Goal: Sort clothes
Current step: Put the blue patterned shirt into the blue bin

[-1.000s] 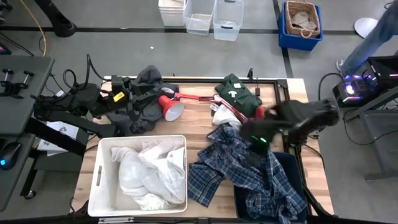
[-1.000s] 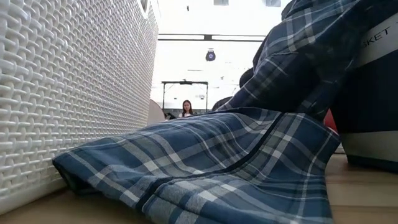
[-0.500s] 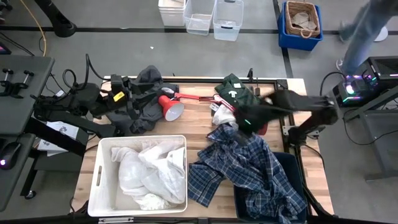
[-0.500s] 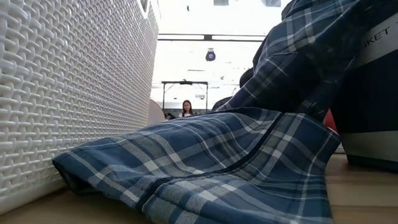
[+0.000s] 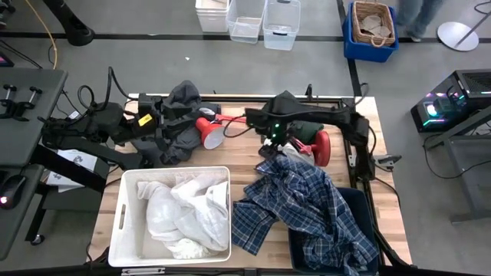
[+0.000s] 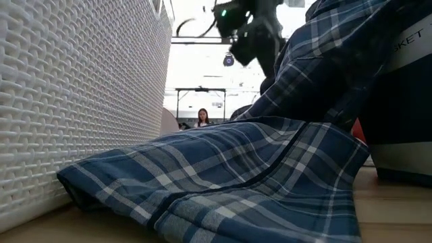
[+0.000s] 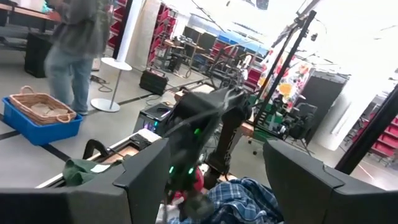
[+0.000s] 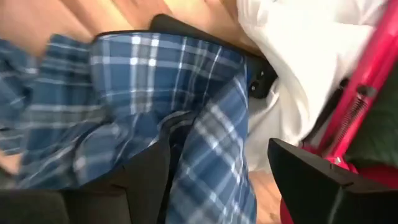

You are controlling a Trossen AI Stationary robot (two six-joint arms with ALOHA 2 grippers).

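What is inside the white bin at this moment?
The white bin holds a heap of white garments filling most of it. Whatever lies beneath that heap is covered, so nothing else can be confirmed. The plaid shirt lies outside it.

The right arm reaches from the table's right side toward the middle of its far half, elbow bent, and its right gripper (image 8: 217,180) hangs with both dark fingers spread wide, nothing clamped between them. The left arm is held folded high above the table's far left corner; its left gripper (image 7: 214,186) points toward the centre, fingers parted with an empty gap between them.
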